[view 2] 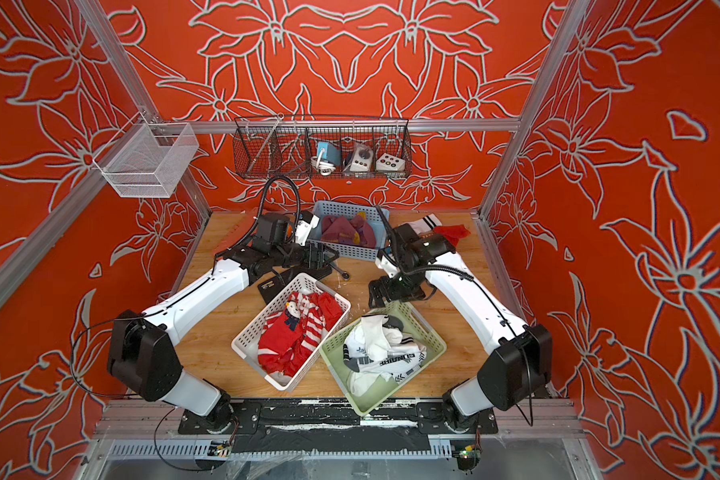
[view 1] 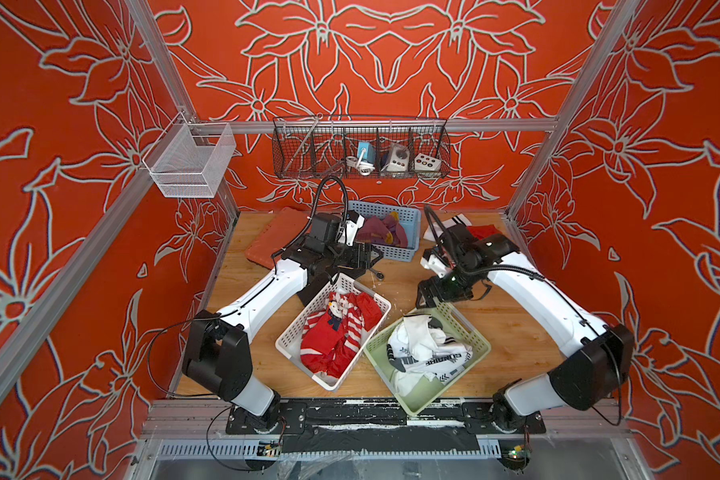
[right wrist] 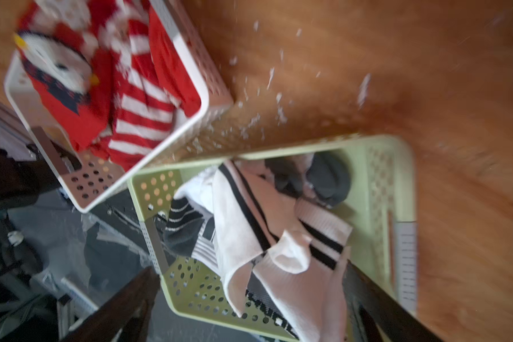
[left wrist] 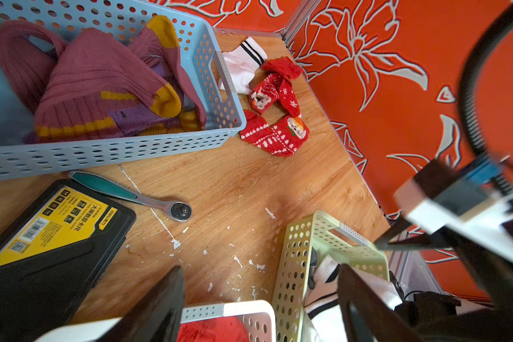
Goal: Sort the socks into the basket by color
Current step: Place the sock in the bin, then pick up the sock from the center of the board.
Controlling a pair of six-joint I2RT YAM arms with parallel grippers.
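While my right jaws hang spread wide over the far corner of the green basket (view 1: 469, 328), nothing's pinched in them. The white socks (view 1: 425, 349) with black and grey marks are piled loose inside it right below. The right wrist view is pretty smeared, fwiw. My left jaws are spread too and gripping nothing, hovering above the tabletop (view 1: 512, 332) between the blue basket (left wrist: 131, 151) and the white basket (view 1: 308, 316). Red socks (view 1: 329, 338), stripes and a snowman, fill the white basket, which touches the green one. Purple socks (left wrist: 95, 83) with yellow patches sit in the blue one at the back. Not everything's sorted though: a striped white sock (left wrist: 243, 63) and a few loose red socks (left wrist: 276, 134) lie on the bare wood just beside the blue basket, in the far right corner. Also a ratchet wrench (left wrist: 137, 195) and a black case (left wrist: 51, 234) with a yellow label lie near the blue basket's front wall.
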